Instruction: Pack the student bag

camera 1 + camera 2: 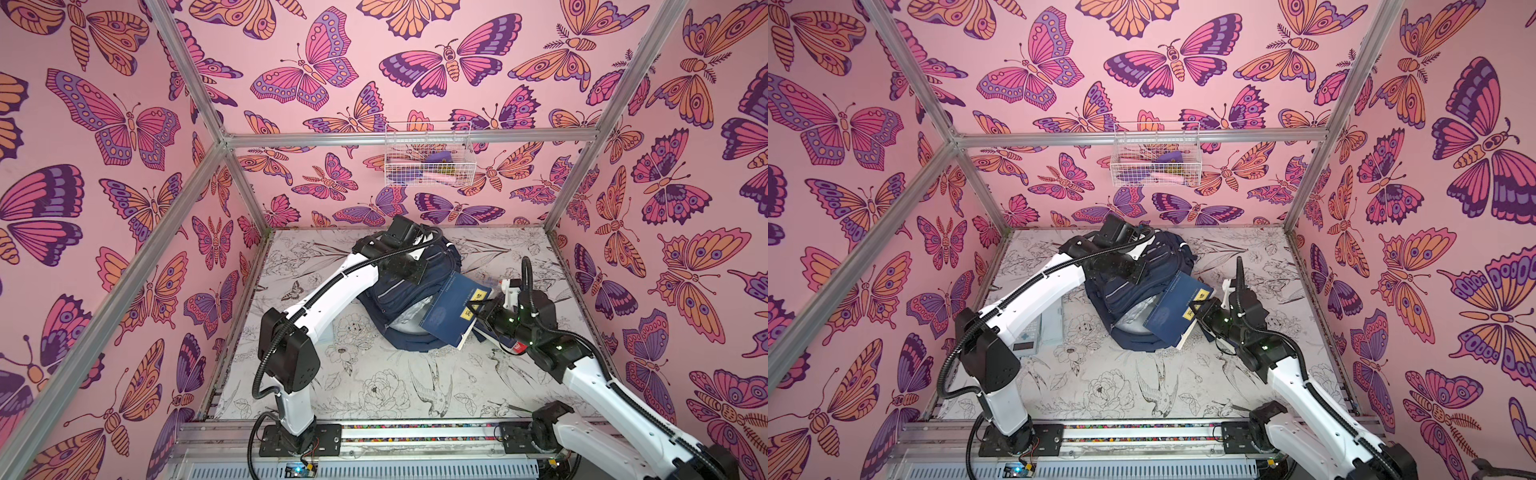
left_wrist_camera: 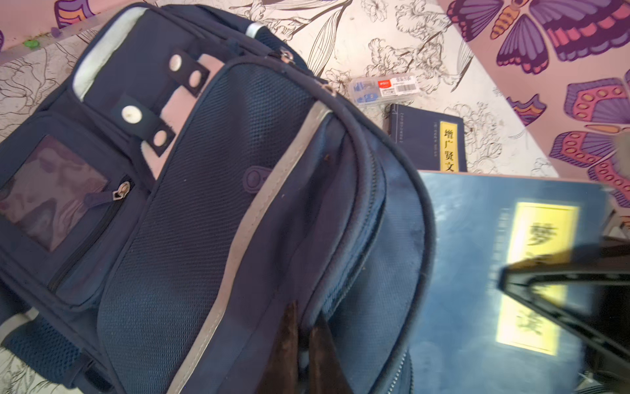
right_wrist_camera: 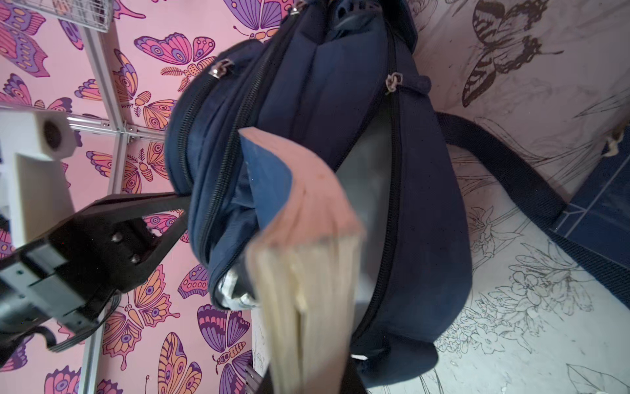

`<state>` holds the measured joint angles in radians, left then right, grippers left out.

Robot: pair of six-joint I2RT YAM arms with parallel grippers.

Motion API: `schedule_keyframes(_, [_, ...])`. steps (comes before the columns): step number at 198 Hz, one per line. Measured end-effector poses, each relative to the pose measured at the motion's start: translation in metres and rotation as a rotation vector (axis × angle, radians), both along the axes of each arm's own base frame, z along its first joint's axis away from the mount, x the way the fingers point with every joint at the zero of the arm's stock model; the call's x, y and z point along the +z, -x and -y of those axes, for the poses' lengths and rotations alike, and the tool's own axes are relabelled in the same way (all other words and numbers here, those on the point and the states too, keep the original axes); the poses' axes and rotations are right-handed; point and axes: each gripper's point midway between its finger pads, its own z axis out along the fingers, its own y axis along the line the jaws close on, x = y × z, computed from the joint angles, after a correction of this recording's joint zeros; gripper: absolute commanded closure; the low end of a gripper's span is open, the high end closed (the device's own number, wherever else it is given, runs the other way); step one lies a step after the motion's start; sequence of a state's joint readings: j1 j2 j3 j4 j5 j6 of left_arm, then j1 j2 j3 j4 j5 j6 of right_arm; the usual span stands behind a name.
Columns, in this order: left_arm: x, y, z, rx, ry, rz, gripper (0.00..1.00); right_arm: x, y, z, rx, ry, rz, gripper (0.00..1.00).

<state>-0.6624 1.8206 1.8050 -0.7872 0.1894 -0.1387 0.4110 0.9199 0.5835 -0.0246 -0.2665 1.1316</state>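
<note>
At the middle of the flower-printed table (image 1: 374, 386), the student bag (image 1: 395, 297) is laid on its back, main zip open. The left arm is stretched over the bag. The left gripper (image 2: 305, 312) is pinched tight on fabric beside the zip opening. The right arm is bent low at the right. The right gripper (image 1: 478, 311) is clamped on a navy book (image 1: 451, 313), one corner tipped into the opening; on its yellow label (image 2: 542, 232), "梦" is legible. A second book (image 2: 422, 140), marked "增广贤文", and a barcoded clear box (image 2: 383, 88) are set right of the bag.
</note>
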Motion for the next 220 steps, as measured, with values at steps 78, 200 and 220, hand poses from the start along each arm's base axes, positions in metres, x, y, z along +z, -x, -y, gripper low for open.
schedule_keyframes(78, [0.014,-0.008,-0.015,0.06,0.021,-0.027,1.0,0.017,-0.003,-0.002,-0.041,-0.028,0.054,1.0])
schedule_keyframes(200, [0.022,-0.007,-0.016,0.074,0.096,-0.088,1.0,-0.025,-0.022,-0.011,-0.058,0.007,-0.063,1.0])
schedule_keyframes(220, [0.026,-0.008,-0.017,0.075,0.119,-0.101,1.0,-0.023,-0.025,-0.015,-0.046,-0.008,-0.051,1.0])
